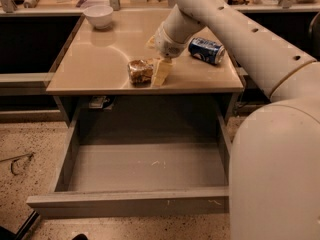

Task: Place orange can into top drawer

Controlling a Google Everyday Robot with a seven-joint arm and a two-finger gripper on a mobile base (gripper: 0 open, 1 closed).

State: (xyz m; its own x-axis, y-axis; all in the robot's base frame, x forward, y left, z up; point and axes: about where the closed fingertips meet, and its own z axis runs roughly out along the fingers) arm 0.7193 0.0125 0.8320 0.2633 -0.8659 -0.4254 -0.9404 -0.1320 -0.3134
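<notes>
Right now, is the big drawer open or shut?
Open: the top drawer is pulled out, its bare floor showing. The gripper is beside the orange can.

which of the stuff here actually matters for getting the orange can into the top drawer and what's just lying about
For the job:
orange can, on the table
top drawer, pulled open below
claw, down beside the can

Lying about:
blue can, further back on the table
white bowl, at its far corner
</notes>
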